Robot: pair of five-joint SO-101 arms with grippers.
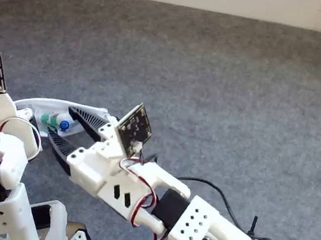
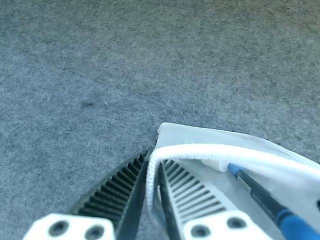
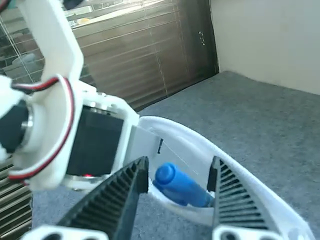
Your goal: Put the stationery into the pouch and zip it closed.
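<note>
Pouch [image 1: 37, 105] of white, half-clear material sits at the left side of the grey carpet [image 1: 225, 75], close in front of both arms, and we see it open at the mouth. In the left wrist view we find the left gripper [image 2: 152, 161] clenched on the pouch's thick white rim [image 2: 200, 150], with the rim pinched between its two dark ribbed fingers. A blue pen [image 2: 265, 202] lies inside just past that grip. From above we make out two caps within the pouch side by side, one green [image 1: 45, 119] and one blue [image 1: 64, 124]. The right gripper [image 1: 61, 121] comes in from the lower right with its jaws spread wide, one finger on each side of the pouch near those caps. Its own wrist view shows the same: right gripper [image 3: 180, 167] released and grasping nothing, with the blue pen [image 3: 180, 186] and the pouch wall [image 3: 200, 145] in the gap. The left arm's white body [image 3: 50, 125] stands just behind.
</note>
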